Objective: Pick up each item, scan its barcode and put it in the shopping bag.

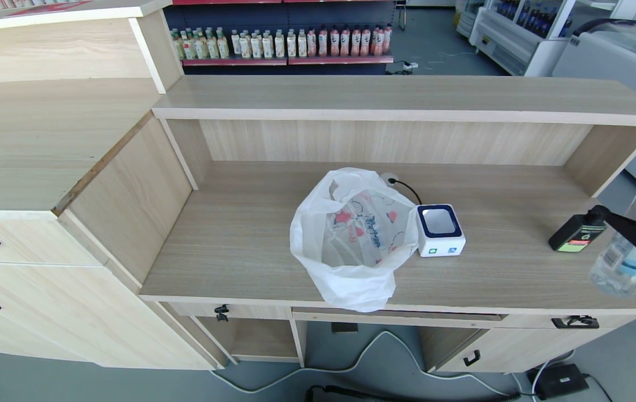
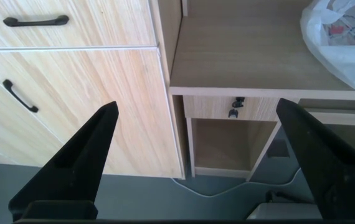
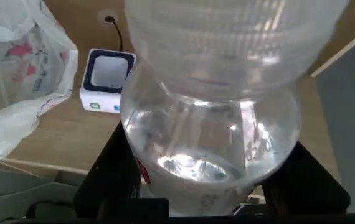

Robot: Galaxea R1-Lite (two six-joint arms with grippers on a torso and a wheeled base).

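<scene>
My right gripper [image 1: 625,240] is shut on a clear plastic water bottle [image 1: 627,257], held above the counter's right end. In the right wrist view the bottle [image 3: 215,124] sits between the two black fingers [image 3: 112,174]. A white shopping bag [image 1: 351,240] stands open at the counter's middle, with a white, blue-rimmed barcode scanner [image 1: 439,229] just right of it. A small dark bottle [image 1: 574,234] with a green and red label lies on the counter near the held bottle. My left gripper [image 2: 196,106] hangs open and empty, high in front of the counter's left end.
The wooden counter [image 1: 239,240] has a raised shelf [image 1: 407,97] behind it and a tall side panel [image 1: 128,195] on the left. The scanner's black cable [image 1: 407,187] runs to the back. Drawers with black handles [image 2: 35,21] are on the left.
</scene>
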